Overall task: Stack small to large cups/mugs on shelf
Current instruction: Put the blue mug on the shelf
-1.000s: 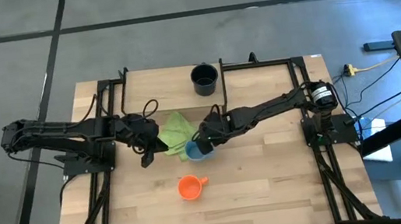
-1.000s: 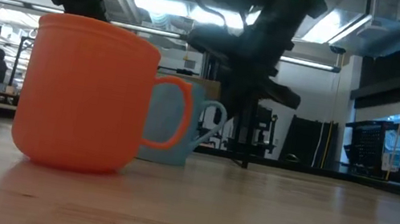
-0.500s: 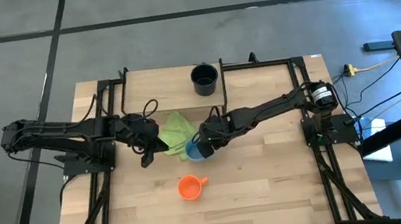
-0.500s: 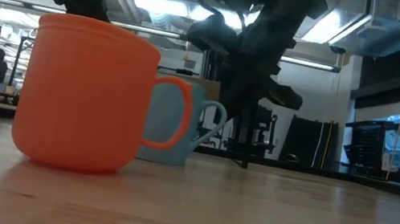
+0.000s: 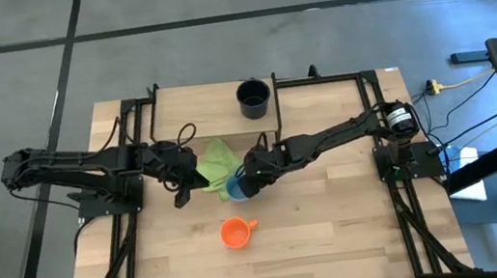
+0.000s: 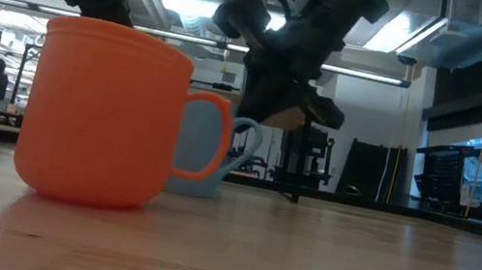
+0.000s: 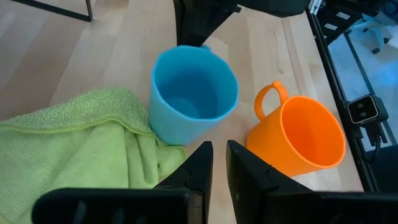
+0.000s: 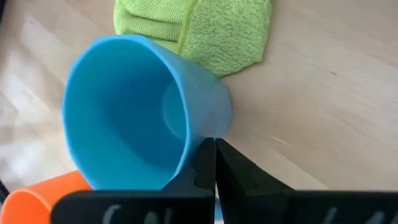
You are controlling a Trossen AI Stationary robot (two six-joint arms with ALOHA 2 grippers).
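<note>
Beside green cloth point(image 5: 215, 160), light blue mug point(image 5: 237, 187) tilted, rim close to right tool point(image 5: 247, 180)

A: What is sitting mid-frame?
B: The right gripper point(image 5: 247, 180) is meeting the light blue mug point(image 5: 236, 189), beside the green cloth point(image 5: 218, 163).
A: And lower down?
B: The orange mug point(image 5: 233, 232) is sitting alone.

Both arms were dark, jointed black links with black cables looping along them; the right arm point(image 5: 345, 131) carried a silver-ringed joint, and each gripper had slim, flat black fingers point(image 7: 199, 163)
</note>
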